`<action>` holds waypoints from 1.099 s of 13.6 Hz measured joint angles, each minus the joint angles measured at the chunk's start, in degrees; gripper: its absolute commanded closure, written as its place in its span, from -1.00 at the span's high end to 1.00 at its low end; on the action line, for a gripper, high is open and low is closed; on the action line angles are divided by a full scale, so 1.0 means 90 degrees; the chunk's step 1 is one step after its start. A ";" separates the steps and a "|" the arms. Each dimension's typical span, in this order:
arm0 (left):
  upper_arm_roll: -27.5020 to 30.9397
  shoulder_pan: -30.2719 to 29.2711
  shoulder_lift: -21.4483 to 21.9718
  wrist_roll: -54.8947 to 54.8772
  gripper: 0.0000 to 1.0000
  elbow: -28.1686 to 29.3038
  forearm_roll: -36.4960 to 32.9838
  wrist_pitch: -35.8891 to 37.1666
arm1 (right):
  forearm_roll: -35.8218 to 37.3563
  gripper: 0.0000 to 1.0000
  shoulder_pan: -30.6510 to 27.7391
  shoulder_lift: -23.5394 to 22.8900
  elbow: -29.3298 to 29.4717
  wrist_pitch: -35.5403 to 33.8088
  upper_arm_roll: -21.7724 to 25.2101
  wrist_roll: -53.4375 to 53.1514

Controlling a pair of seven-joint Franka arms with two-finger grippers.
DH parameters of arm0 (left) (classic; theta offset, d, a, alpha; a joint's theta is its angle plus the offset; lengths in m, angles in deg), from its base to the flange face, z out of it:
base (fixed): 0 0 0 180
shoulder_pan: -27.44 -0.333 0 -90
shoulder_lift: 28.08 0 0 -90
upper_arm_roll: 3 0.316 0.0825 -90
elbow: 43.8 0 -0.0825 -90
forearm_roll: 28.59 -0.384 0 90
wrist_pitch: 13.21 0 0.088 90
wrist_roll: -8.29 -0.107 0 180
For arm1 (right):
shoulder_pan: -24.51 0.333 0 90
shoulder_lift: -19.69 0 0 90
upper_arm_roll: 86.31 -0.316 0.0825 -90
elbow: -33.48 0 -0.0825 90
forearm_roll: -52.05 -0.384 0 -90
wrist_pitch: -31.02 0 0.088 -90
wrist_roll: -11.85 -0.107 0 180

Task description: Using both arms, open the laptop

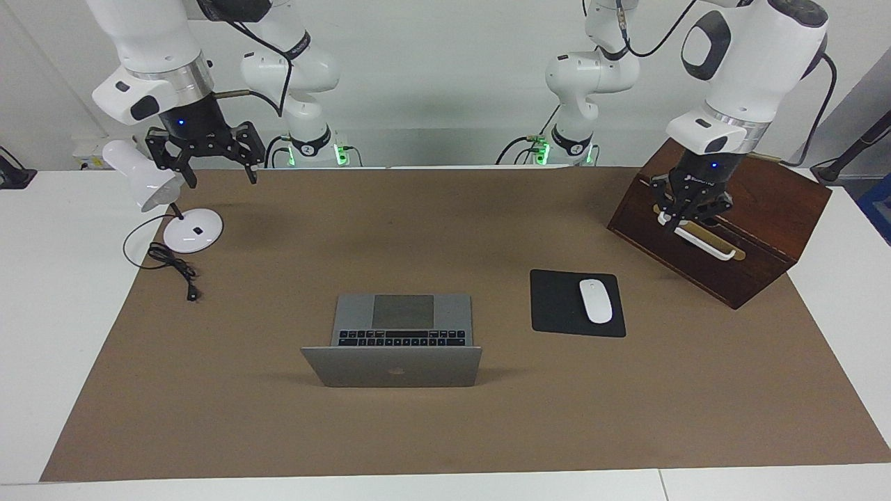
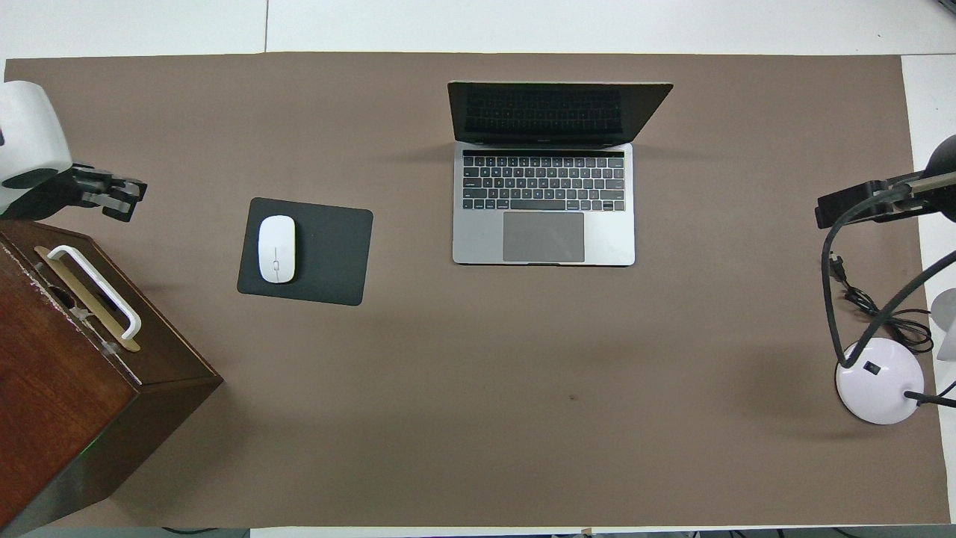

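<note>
The silver-grey laptop (image 1: pixel 393 341) (image 2: pixel 544 194) stands open in the middle of the brown mat, lid upright, its black keys and grey trackpad facing the robots. Neither gripper touches it. My left gripper (image 1: pixel 686 224) (image 2: pixel 121 200) hangs shut and holds nothing, in the air over the mat just beside the wooden box at the left arm's end of the table. My right gripper (image 1: pixel 221 178) is raised with its fingers spread wide open and nothing between them. It hangs over the mat's edge beside the lamp at the right arm's end.
A black mouse pad (image 1: pixel 557 306) (image 2: pixel 328 254) with a white mouse (image 1: pixel 596 300) (image 2: pixel 276 249) lies between laptop and dark wooden box (image 1: pixel 759 209) (image 2: pixel 67 403). A white desk lamp (image 1: pixel 188 233) (image 2: pixel 881 381) with a loose black cable (image 1: pixel 174 268) stands at the right arm's end.
</note>
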 measured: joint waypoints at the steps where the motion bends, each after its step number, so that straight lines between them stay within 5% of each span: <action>1: 0.0074 -0.0015 0.0085 -0.0020 -1.00 0.0000 0.0000 0.0214 | 0.0000 1.00 0.0000 -0.0005 0.0001 0.0000 0.0000 -0.0001; 7: 0.0328 -0.0070 0.0310 -0.0036 -1.00 0.0000 0.0000 0.1055 | 0.0000 1.00 0.0000 -0.0012 0.0005 0.0000 0.0003 -0.0005; 15: 0.0388 -0.0072 0.0344 -0.0063 -1.00 0.0001 -0.0500 0.1192 | 0.0000 1.00 -0.0002 -0.0014 0.0011 0.0000 0.0009 -0.0117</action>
